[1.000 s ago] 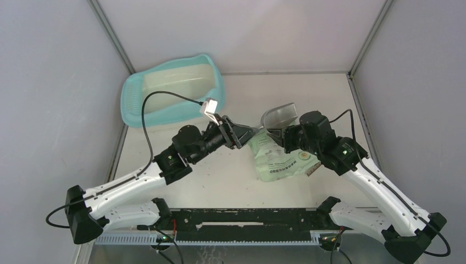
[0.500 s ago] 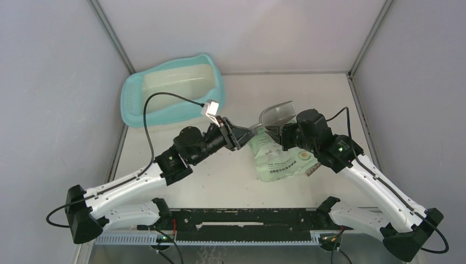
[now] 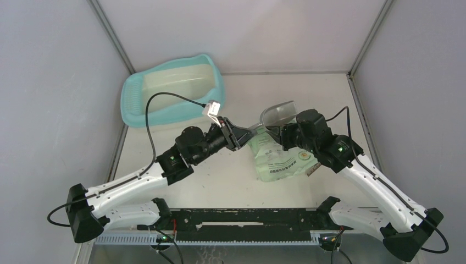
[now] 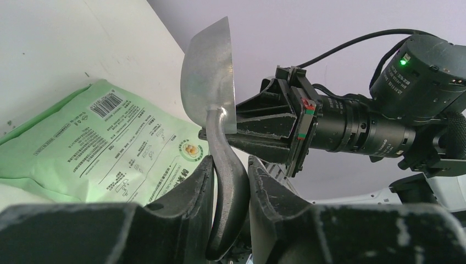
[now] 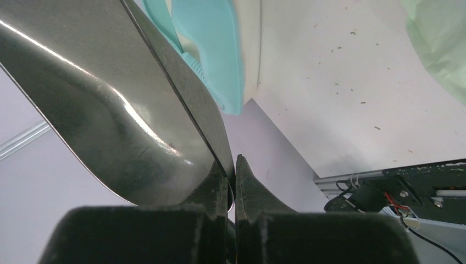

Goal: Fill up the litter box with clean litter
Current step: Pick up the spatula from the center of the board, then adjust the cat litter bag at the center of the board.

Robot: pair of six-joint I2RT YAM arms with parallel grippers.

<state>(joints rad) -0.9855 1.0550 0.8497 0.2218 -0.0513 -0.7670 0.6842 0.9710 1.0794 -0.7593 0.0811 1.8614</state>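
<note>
The turquoise litter box (image 3: 134, 102) stands at the table's far left, its inside pale cream; its rim (image 5: 214, 49) shows in the right wrist view. A grey metal scoop (image 3: 279, 115) hangs above the table between both arms. My left gripper (image 3: 247, 132) is shut on the scoop's dark handle (image 4: 225, 181), one finger on each side of it (image 4: 231, 159). My right gripper (image 5: 231, 159) is shut on the edge of the scoop's bowl (image 5: 110, 99). A few specks of litter (image 5: 351, 82) lie scattered on the table.
A flat green printed bag (image 3: 280, 159) lies on the table under both grippers, also in the left wrist view (image 4: 110, 143). Grey walls close in the table on three sides. The black rail (image 3: 242, 217) runs along the near edge.
My left gripper's fingers have closed in onto the scoop's handle. Both arms and the scoop have stayed almost where they were.
</note>
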